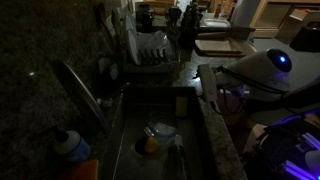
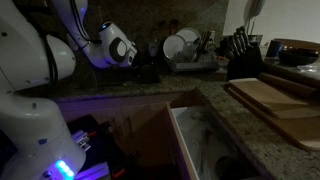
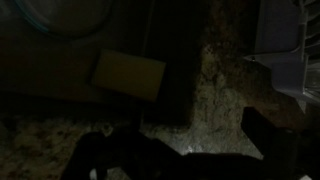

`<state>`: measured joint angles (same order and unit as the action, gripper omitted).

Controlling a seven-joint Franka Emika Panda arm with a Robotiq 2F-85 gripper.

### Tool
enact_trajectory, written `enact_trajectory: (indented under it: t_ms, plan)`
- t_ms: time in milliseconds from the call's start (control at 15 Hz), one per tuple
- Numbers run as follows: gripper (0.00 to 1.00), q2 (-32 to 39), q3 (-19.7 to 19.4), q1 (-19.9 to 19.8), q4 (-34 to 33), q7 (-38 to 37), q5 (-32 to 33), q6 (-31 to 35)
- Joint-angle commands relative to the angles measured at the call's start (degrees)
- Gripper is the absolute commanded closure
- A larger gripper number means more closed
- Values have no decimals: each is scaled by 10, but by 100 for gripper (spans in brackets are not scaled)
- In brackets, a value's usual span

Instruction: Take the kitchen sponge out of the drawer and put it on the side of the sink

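In an exterior view the sponge (image 1: 181, 104) lies flat down in the sink, just inside the edge of the basin. The claw (image 3: 180, 150) hangs over the counter beside the sink, its two fingers spread wide with nothing between them. If the claw dips or swings sideways it could knock against the edge of the sink — and the drawer (image 2: 190, 135) stands pulled out, so a low move could bump the arm into it.
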<state>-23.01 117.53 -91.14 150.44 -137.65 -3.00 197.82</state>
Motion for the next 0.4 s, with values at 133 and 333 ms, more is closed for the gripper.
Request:
enact_trajectory:
  t_ms: [133, 333]
  plan:
    - [0, 105, -36, -9, -4, 41, 74, 1]
    - [0, 80, -37, 0, -9, 23, 61, 1]
